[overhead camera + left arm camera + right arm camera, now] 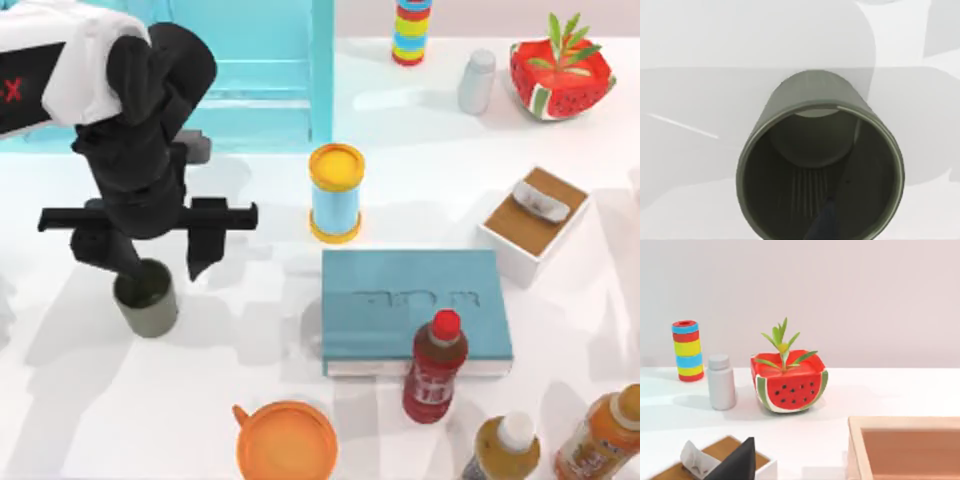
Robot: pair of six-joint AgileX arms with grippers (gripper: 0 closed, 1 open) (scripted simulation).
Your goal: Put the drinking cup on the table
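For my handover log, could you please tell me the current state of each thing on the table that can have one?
drinking cup: upright on the table, mouth open, empty.
left gripper: open, one finger inside the cup, the other outside.
blue can: upright, yellow lid on.
red-capped bottle: upright, capped.
teal book: flat, closed.
orange mug: upright.
white bottle: upright, capped.

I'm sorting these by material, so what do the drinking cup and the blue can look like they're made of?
The drinking cup, standing on the table under the left tool, looks like matte grey-green plastic, though glazeless ceramic is possible: dull surface, thin rim, fine moulded ribs inside. The blue can looks like cardboard or plastic, with a glossy yellow lid.
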